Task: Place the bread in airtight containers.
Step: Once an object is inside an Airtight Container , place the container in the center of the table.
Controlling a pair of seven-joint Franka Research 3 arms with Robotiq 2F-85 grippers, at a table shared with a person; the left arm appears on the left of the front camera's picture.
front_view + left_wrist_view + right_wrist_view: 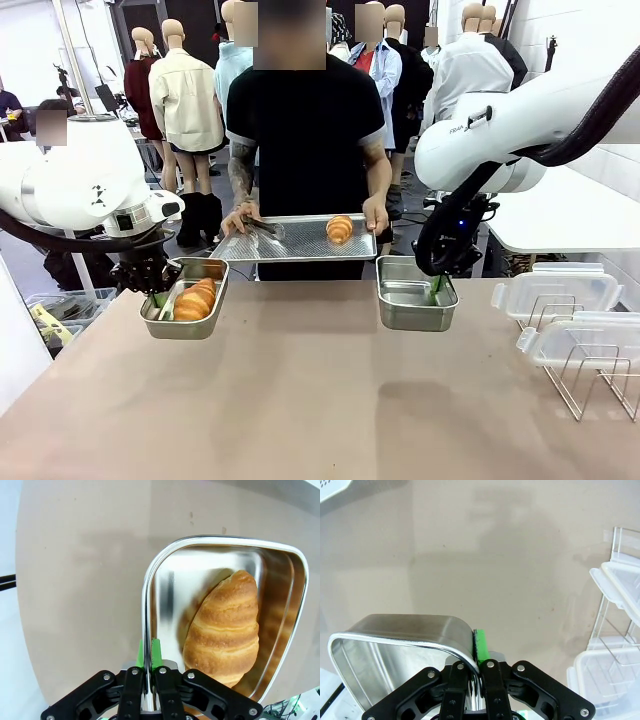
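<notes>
Where room lies open: the near half of the worktop [300, 410] is bare, as is the strip between the two steel boxes.
Right edge: a wire rack [592, 385] and two clear lids [556, 288] crowd it, near the right box [415, 318].
Far edge: a person's hands [376, 213] hold a flat tray [290, 250] just beyond it; the tray croissant [339, 228] and tongs [262, 227] lie on it.
Left end effector [149, 652]: closed on the left-hand rim of the left box [150, 580], green pads on either side of the wall.
Left box contents: the boxed croissant [225, 630] lies lengthwise inside.
Right end effector [477, 647]: closed on the right box's right-hand rim; the inside is bare steel.
</notes>
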